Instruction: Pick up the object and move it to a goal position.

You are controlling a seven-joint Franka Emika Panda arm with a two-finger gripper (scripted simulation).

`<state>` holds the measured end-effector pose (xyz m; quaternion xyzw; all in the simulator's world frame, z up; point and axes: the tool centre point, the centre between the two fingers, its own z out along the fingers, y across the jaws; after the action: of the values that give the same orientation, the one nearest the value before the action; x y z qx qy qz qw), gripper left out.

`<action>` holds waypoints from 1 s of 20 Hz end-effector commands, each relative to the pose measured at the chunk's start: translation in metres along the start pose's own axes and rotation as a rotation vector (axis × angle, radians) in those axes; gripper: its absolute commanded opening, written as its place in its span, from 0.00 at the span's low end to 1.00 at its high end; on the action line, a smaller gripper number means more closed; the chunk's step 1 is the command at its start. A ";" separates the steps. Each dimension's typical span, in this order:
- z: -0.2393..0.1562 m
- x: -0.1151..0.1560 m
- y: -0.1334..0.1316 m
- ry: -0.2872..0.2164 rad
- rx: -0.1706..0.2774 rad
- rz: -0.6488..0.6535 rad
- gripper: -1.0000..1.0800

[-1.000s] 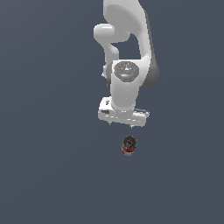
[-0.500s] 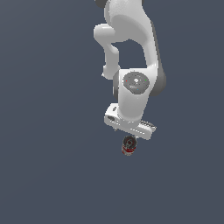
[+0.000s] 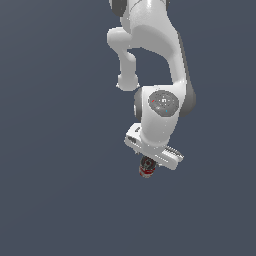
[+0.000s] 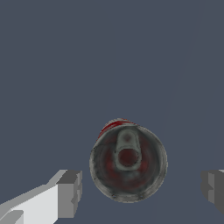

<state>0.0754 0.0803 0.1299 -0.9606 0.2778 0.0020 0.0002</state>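
Observation:
The object is a small can (image 3: 146,168) with a dark grey round top and a red band, standing upright on the grey floor. In the exterior view the white arm's hand hangs right over it and hides just the back edge of its top. In the wrist view the can (image 4: 128,162) shows from above, its pull-tab top between the two fingers. My gripper (image 4: 140,190) is open, one grey fingertip (image 4: 70,193) on one side of the can and the other fingertip (image 4: 213,188) on the opposite side, both apart from it.
A plain dark grey floor (image 3: 60,200) lies all around. The white arm (image 3: 150,60) rises above the can. No other objects show.
The hand has come down and swung toward the can, now covering just the back edge of its top in the exterior view. The can has not moved.

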 end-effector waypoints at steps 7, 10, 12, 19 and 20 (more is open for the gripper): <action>0.002 0.002 -0.006 0.003 0.001 0.032 0.96; 0.006 0.002 -0.006 0.003 0.001 0.032 0.96; 0.013 0.002 -0.006 0.003 0.001 0.032 0.96; 0.048 0.001 -0.005 0.004 0.001 0.035 0.96; 0.051 0.001 -0.005 0.004 0.001 0.036 0.96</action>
<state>0.0787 0.0841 0.0841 -0.9556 0.2947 0.0007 -0.0003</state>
